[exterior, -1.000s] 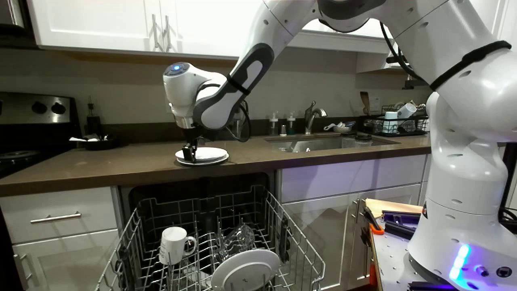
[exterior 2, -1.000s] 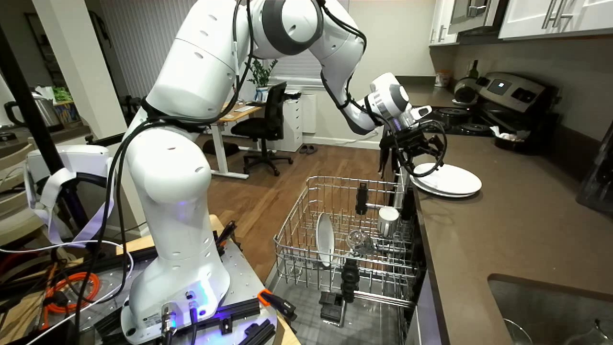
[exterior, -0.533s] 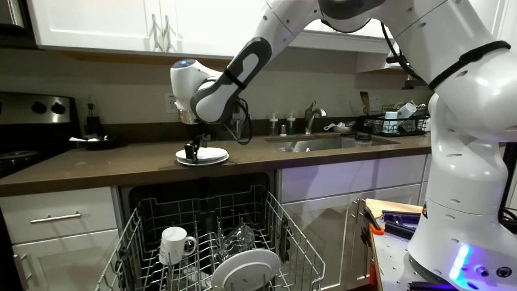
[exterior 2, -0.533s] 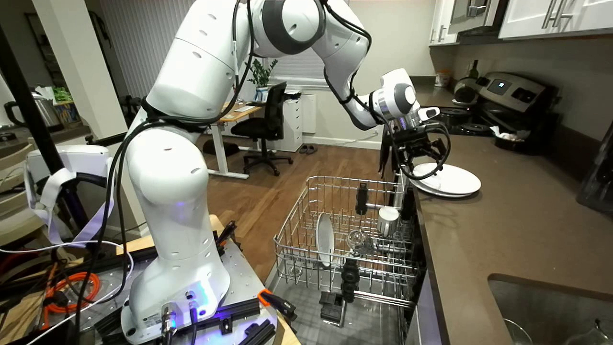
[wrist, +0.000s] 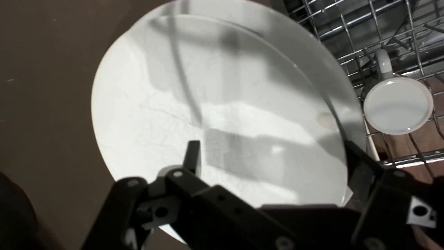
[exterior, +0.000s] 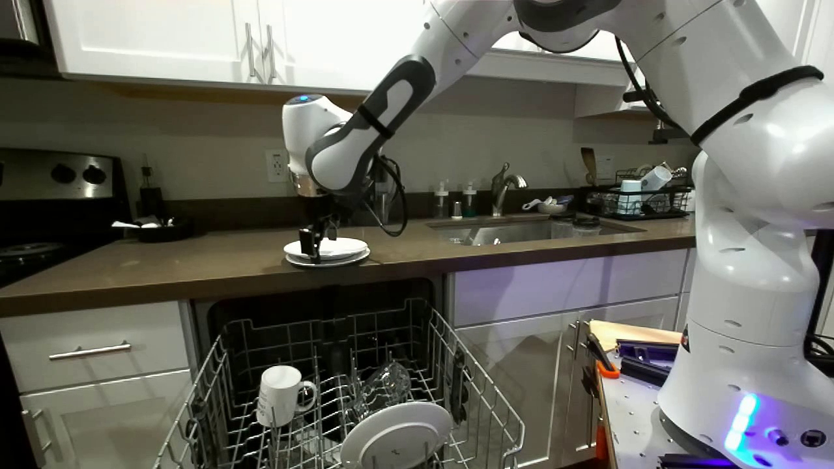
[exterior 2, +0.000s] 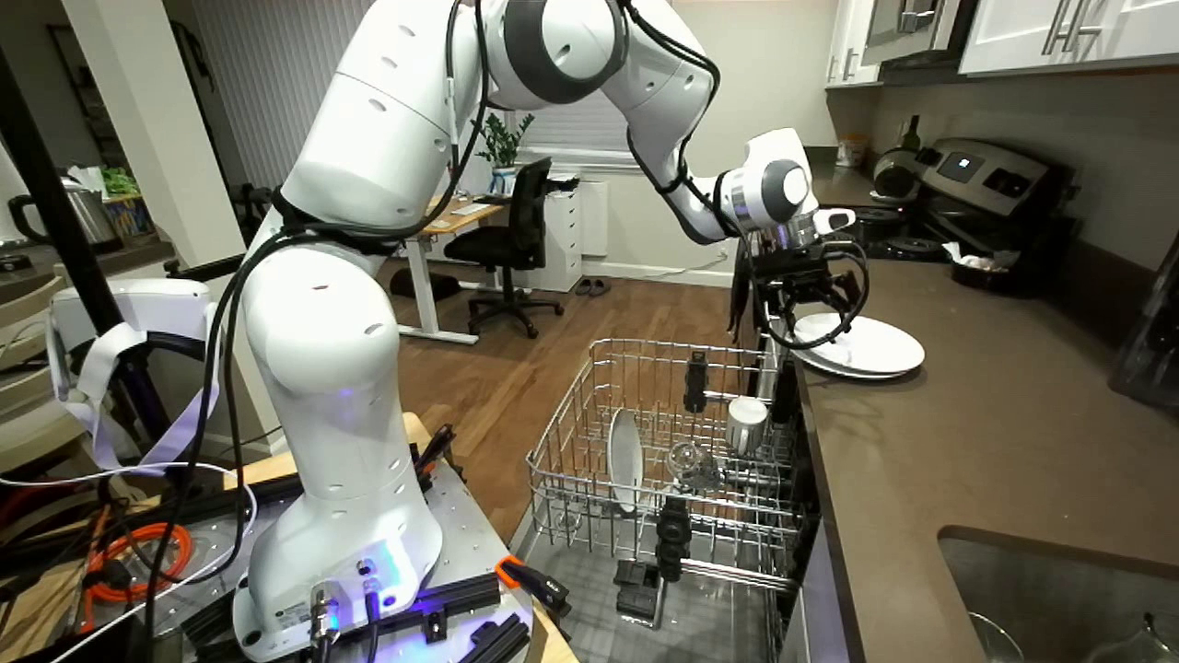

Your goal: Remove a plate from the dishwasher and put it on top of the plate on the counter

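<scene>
Your pincer [wrist: 272,152] is spread wide and free, low over the upper plate [wrist: 222,111], a white one that lies flat on the lower plate [wrist: 315,64], also white. In the wrist view one fingertip [wrist: 192,156] is over the upper plate's face and the other just beside its rim; you cannot tell from these angles whether either touches it. The upper plate sits a little off-centre, so a crescent of the lower plate shows on the side toward the dishwasher [exterior: 260,303]. Both are on the worktop [exterior: 195,260], near its front edge and above the dishwasher, whose wire rack [exterior: 475,366] is pulled out. In that rack, in both exterior views, you have a third plate [exterior: 397,436] standing tilted on its edge, with a clear glass [exterior 2: 693,465] between it and a white mug [exterior 2: 746,425] (your wrist view catches the mug too, handle and all). Farther along the worktop, in an exterior view, you can see the sink [exterior: 515,232] with a metal faucet [exterior: 500,190] and pump bottles [exterior: 470,202] behind it, and past that a black dish drainer [exterior: 598,202] holding white cups [exterior: 655,178]. At the opposite end stands the stove [exterior: 39,179], with dark knobs [exterior: 63,173] on its panel. Your white arm [exterior 2: 368,157] arches above the rack, its end pointing down at the two plates.
</scene>
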You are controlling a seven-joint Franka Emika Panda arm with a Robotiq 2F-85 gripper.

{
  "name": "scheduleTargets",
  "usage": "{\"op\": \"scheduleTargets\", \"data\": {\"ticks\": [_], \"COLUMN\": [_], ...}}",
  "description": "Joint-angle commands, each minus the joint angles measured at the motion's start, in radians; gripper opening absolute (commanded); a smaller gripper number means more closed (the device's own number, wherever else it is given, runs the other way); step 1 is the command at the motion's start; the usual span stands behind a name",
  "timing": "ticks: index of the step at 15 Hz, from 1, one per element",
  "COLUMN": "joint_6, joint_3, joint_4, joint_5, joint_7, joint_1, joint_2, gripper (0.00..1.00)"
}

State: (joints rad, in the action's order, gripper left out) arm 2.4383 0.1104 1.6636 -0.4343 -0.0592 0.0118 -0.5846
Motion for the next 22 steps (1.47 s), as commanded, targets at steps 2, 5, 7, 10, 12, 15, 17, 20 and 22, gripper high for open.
{"op": "scheduleTargets", "data": {"ticks": [2, 5, 7, 10, 12, 15, 17, 20, 22], "joint_6": [-0.002, 0.008, 0.015, 0.023, 0.026, 0.023, 0.019, 0.020, 0.019], "joint_3": [0.012, 0.039, 0.053, 0.075, 0.087, 0.090, 0.076, 0.058, 0.038], "joint_4": [0.017, 0.027, 0.035, 0.045, 0.050, 0.050, 0.049, 0.059, 0.081], "joint_5": [0.015, -0.025, -0.049, -0.093, -0.132, -0.173, -0.166, -0.141, -0.117], "joint_7": [0.027, -0.005, -0.017, -0.039, -0.060, -0.086, -0.077, -0.056, -0.038], "joint_1": [0.005, 0.034, 0.051, 0.080, 0.100, 0.119, 0.116, 0.104, 0.095], "joint_2": [0.025, 0.034, 0.041, 0.052, 0.055, 0.046, 0.039, 0.038, 0.054], "gripper": [1.00, 1.00, 1.00, 1.00, 1.00, 1.00, 1.00, 1.00, 1.00]}}
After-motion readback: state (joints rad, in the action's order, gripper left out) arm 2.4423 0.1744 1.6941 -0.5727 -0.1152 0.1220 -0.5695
